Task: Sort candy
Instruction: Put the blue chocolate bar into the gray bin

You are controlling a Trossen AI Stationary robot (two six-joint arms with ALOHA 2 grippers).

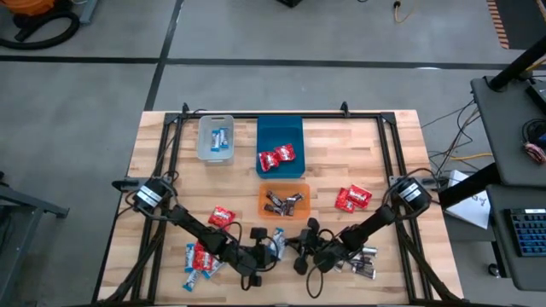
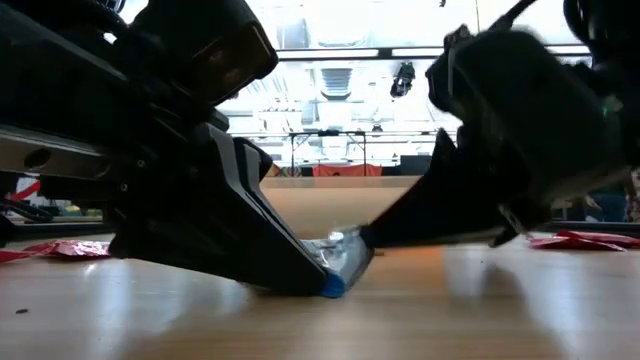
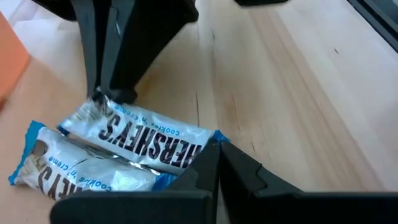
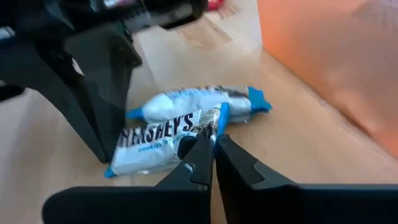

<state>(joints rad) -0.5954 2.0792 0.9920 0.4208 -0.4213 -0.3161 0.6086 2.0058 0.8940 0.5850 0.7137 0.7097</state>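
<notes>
White-and-blue candy [image 3: 146,140] wrappers read "HERSHEY'S cookies 'n' creme".

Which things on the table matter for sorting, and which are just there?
Job:
blue-and-white candies, pinched by left gripper and right gripper
red candies
dark candies
clear bin, blue bin, orange bin

Lying about:
keyboard
cables

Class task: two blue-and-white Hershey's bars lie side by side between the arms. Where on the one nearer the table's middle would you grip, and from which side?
Take the blue-and-white bar by a crimped end seam, coming in low along its length. It lies flat with its twin against one long side, so a side grip would likely catch both. The left end effector and right end effector each meet it at an end.
</notes>
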